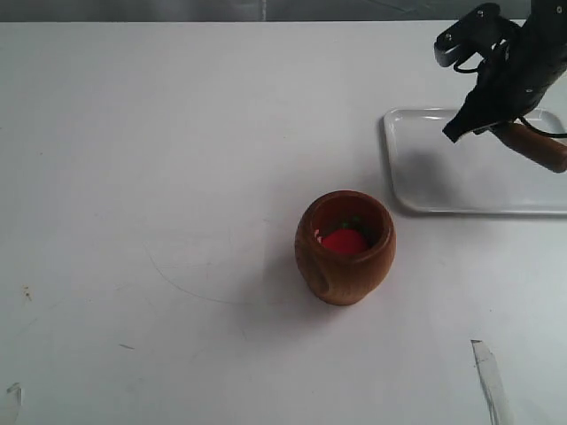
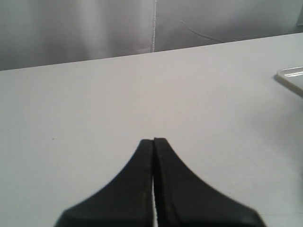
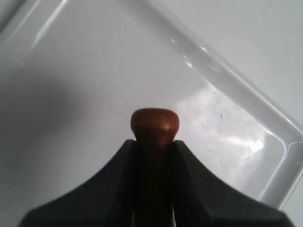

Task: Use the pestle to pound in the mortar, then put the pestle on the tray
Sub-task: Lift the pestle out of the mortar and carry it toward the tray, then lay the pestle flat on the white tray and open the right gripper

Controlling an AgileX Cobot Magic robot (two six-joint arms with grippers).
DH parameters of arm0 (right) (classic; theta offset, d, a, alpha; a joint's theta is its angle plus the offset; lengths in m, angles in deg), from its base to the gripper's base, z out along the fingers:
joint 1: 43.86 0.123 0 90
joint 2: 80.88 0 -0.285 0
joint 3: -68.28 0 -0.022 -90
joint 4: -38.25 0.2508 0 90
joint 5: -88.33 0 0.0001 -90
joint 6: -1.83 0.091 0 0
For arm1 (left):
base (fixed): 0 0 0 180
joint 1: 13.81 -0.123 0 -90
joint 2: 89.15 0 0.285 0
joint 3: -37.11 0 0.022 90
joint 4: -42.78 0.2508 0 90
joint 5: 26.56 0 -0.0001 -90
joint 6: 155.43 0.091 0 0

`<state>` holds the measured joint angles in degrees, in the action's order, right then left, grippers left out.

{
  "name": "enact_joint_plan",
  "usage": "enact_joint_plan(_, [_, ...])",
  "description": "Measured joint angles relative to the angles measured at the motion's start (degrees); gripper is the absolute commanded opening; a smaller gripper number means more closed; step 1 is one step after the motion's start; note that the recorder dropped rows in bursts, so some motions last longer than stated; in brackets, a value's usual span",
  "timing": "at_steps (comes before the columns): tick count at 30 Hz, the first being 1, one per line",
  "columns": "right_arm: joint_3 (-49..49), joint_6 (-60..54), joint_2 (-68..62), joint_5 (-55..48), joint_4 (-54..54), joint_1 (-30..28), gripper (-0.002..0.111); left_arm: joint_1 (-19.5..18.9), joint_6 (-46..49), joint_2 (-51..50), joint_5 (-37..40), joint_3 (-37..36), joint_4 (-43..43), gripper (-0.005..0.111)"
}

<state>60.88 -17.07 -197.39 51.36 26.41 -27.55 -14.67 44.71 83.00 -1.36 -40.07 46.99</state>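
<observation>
The reddish-brown wooden mortar (image 1: 345,248) stands upright on the white table (image 1: 159,177), with something red and a bit of green inside it. To its upper right lies the white tray (image 1: 461,190). Over the tray my right gripper (image 1: 469,124) is shut on the brown pestle (image 1: 538,146), which slants down toward the right. In the right wrist view the pestle's knob (image 3: 155,122) sticks out between my fingers (image 3: 113,184), above the tray floor (image 3: 85,94). My left gripper (image 2: 154,140) is shut on nothing, over bare table, and does not show in the exterior view.
A strip of clear tape (image 1: 490,381) lies on the table at the front right. The tray's corner (image 2: 291,78) shows at the edge of the left wrist view. A grey wall (image 2: 94,28) rises behind the table's far edge.
</observation>
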Motion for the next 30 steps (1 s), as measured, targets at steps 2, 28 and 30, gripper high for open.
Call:
enact_joint_plan(2, [0.00,0.00,0.00,0.72,0.20,0.00,0.030,0.00,0.00,0.00,0.00,0.00,0.00,0.000])
enact_joint_plan(28, [-25.94,11.60,42.49,47.47,5.87,0.00,0.001,0.00,0.00,0.00,0.00,0.00,0.00,0.000])
enact_joint_plan(30, [-34.71,13.13,48.45,57.05,5.04,0.00,0.001,0.00,0.00,0.00,0.00,0.00,0.00,0.000])
